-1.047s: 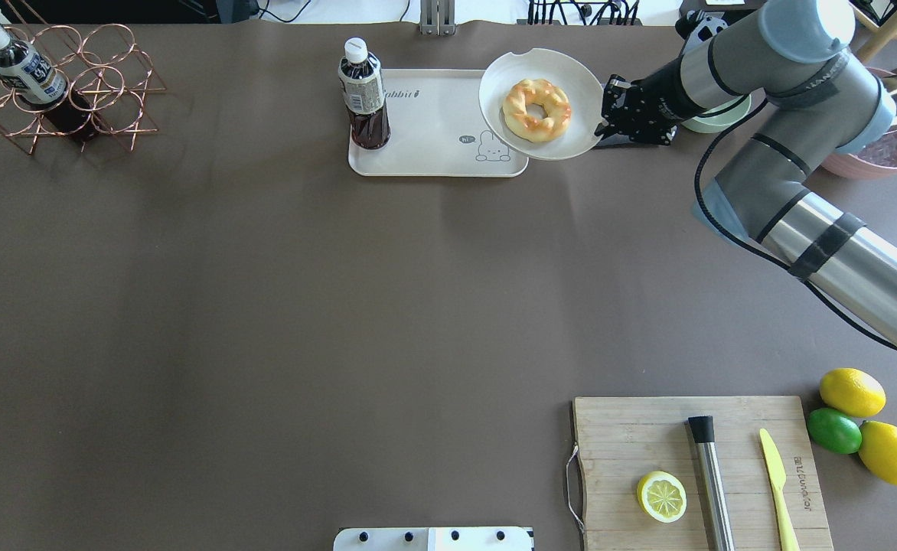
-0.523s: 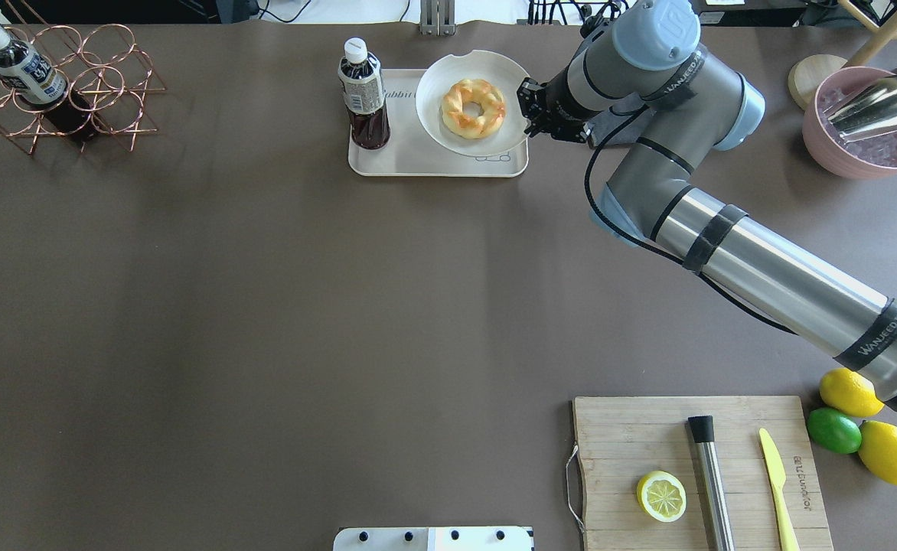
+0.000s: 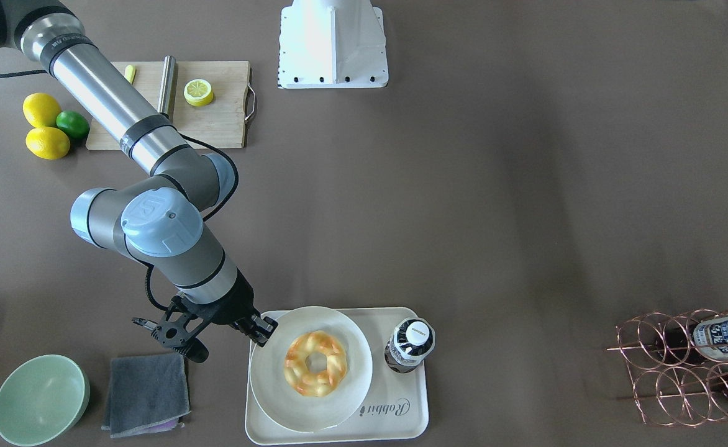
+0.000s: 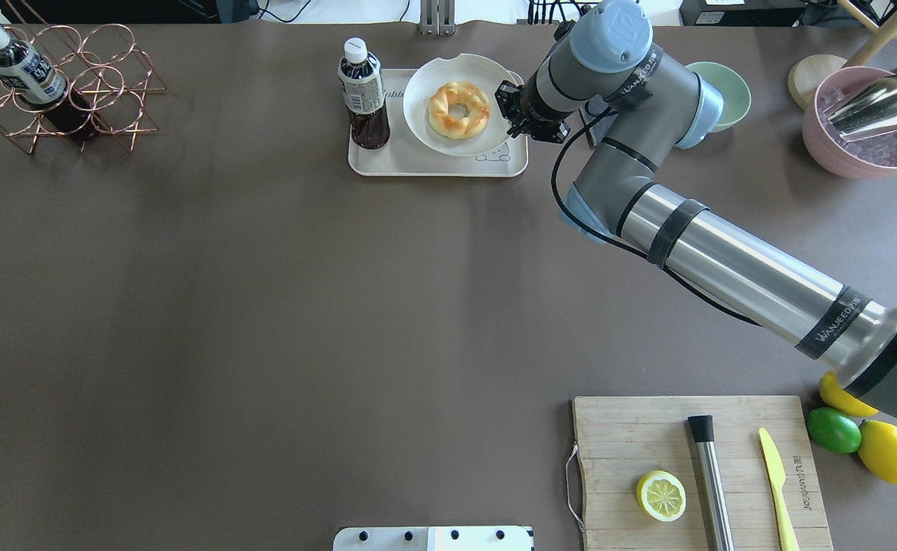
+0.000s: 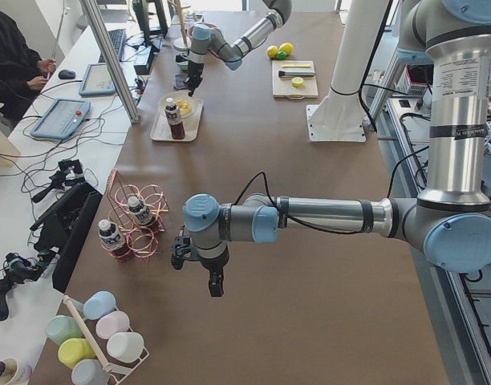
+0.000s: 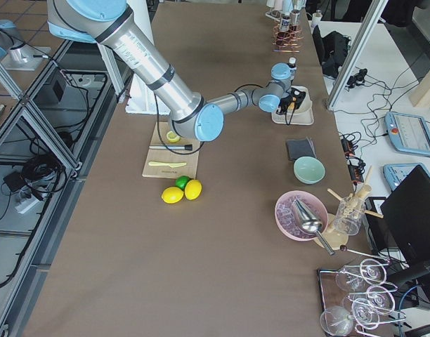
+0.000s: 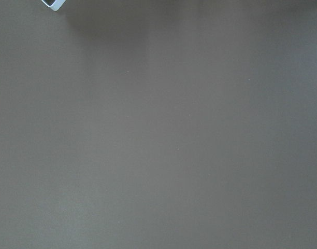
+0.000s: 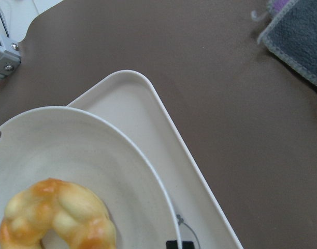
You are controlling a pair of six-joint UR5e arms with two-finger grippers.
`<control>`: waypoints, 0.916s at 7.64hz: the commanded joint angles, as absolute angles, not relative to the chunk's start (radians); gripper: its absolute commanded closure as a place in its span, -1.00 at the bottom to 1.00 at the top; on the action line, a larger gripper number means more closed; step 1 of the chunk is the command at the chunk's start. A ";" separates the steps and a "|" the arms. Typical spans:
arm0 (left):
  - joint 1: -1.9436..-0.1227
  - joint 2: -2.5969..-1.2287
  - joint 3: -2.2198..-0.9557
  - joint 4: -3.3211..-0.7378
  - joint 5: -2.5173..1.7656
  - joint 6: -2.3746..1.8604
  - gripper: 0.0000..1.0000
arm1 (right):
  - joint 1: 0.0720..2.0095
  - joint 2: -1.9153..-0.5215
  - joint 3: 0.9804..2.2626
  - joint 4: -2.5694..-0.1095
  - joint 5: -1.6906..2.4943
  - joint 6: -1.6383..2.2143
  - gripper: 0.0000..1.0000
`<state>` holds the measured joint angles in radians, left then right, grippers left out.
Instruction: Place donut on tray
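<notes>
The donut (image 4: 458, 109) is a golden twisted ring with orange-brown patches. It lies on a round off-white plate (image 4: 422, 92). The plate rests over the right part of the cream tray (image 4: 418, 163), covering most of its rabbit drawing. My right gripper (image 4: 511, 115) is shut on the plate's right rim, as the front view (image 3: 261, 328) also shows. The right wrist view shows the donut (image 8: 55, 218), the plate (image 8: 96, 155) and the tray corner (image 8: 163, 135). My left gripper (image 5: 212, 285) hangs over bare table far from the tray; I cannot tell if it is open or shut.
A dark drink bottle (image 4: 363, 96) stands on the tray's left end. A grey cloth (image 3: 145, 394) and a green bowl (image 3: 41, 399) lie beyond the right gripper. A cutting board (image 4: 701, 471) with a lemon half (image 4: 661, 496), a copper wire rack (image 4: 58, 84) and a pink bowl (image 4: 869, 126) sit farther away.
My right arm has carried the plate with the donut leftward, from beside the tray's right end to over the tray. The gripper stays shut on the plate's rim.
</notes>
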<state>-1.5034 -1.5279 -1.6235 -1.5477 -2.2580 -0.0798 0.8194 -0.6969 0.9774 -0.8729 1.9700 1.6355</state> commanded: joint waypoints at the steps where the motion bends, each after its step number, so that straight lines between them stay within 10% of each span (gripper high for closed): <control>1: -1.503 -1.529 -1.621 -1.548 -2.258 -0.080 -0.97 | 0.816 -0.692 0.969 -0.871 1.964 1.637 1.00; 3: -1.503 -1.529 -1.621 -1.545 -2.256 -0.080 -0.97 | 0.816 -0.677 0.951 -0.871 1.957 1.660 1.00; 4: -1.503 -1.529 -1.621 -1.545 -2.256 -0.080 -0.97 | 0.815 -0.673 0.947 -0.871 1.956 1.707 0.55; 6: -1.503 -1.529 -1.621 -1.545 -2.256 -0.080 -0.97 | 0.805 -0.673 0.948 -0.871 1.933 1.707 -0.98; 7: -1.503 -1.529 -1.621 -1.545 -2.256 -0.080 -0.97 | 0.804 -0.673 0.950 -0.870 1.928 1.707 -0.98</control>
